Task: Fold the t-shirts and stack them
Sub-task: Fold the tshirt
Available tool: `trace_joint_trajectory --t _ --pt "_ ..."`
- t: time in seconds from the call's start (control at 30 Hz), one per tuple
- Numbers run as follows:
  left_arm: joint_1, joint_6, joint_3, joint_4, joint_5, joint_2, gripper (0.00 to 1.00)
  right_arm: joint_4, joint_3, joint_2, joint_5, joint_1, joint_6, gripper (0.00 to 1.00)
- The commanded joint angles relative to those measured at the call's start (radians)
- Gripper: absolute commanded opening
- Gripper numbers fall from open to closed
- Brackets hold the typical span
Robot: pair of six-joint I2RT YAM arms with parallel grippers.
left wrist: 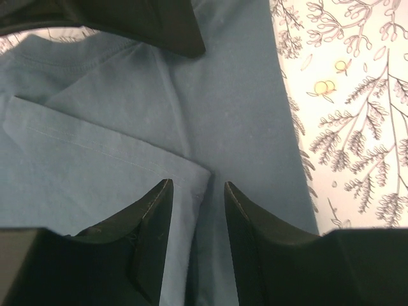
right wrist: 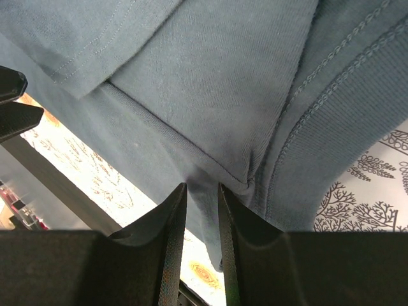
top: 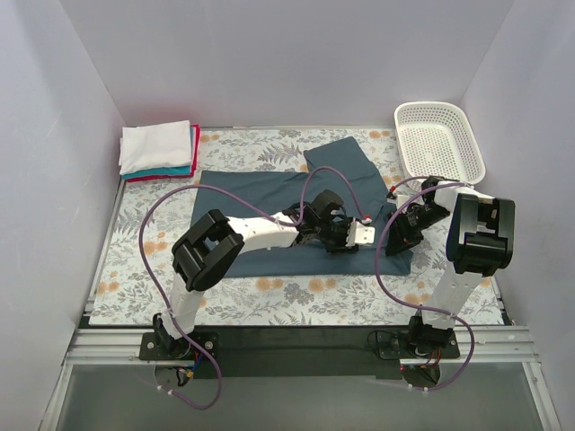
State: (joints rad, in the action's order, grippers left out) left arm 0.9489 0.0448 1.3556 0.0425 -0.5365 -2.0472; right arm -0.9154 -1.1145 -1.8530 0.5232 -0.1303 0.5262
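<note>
Nearest the arm bases, the left tool (left wrist: 197, 191) hangs low over the slate-blue shirt (top: 260, 193) with its jaws apart and nothing between them; a hemmed sleeve corner (left wrist: 191, 172) lies just below the gap, beside the shirt's edge and the floral worktop (top: 269, 296). Just to its right, the right tool (right wrist: 201, 191) has its jaws drawn nearly together, and creases in the cloth run into the narrow gap; I judge it clamped on a fold of the shirt close to the ribbed collar (right wrist: 344, 95), with the cloth lifted a little there.

The shirt lies across the middle of the worktop, partly spread, one flap turned up toward the far side; so the step in hand looks like an early fold of this shirt, not yet stacking. The next move calls for the left tool to close on the sleeve corner, then both to carry the cloth over together, keeping the edge taut and even.

Farther back, the stack of folded shirts (top: 157, 148) sits at the far left, white on top; a white basket (top: 467, 148) stands at the far right.
</note>
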Motion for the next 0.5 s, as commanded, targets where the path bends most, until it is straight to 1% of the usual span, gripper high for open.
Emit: trace_joint_trajectory --t 0.0,0.13,0.47 --pt "0.011 0.035 0.046 -0.023 -0.017 -0.005 0.36 0.026 0.016 0.012 0.012 -0.006 0.011 0.33" --pt "0.013 0.056 0.066 -0.01 -0.019 -0.031 0.34 0.024 0.019 0.015 0.006 -0.006 0.017 0.33" --pt "0.014 0.084 0.042 -0.001 -0.003 -0.047 0.35 0.023 0.019 0.005 -0.009 -0.011 0.029 0.33"
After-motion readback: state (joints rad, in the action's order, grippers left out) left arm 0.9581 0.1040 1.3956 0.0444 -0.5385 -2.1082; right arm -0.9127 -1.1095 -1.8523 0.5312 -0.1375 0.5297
